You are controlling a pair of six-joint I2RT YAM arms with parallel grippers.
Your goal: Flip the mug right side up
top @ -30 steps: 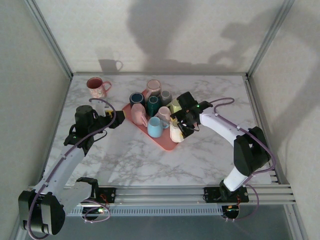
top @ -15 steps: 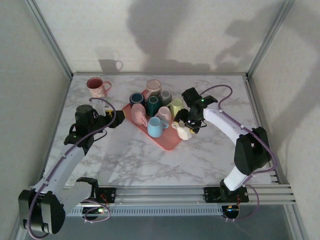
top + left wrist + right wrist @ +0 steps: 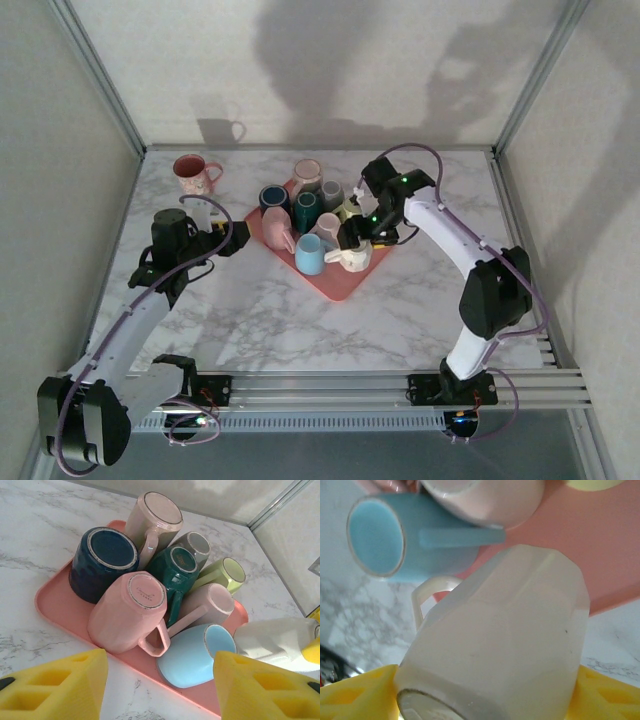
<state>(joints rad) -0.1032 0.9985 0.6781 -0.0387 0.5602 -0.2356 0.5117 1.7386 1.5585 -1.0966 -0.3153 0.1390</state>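
One faceted cream mug (image 3: 505, 640) is tipped onto its side over the right end of the pink tray (image 3: 335, 287), its handle toward the light-blue mug (image 3: 385, 535). The right gripper (image 3: 360, 238) clasps it between yellow pads, the arm reaching in from the right with its wrist bent down. The left gripper (image 3: 157, 692) hovers just left of the tray, jaws apart and empty.

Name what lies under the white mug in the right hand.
Pink tray edge and marble table show under the white mug; the spot directly beneath is hidden by it.
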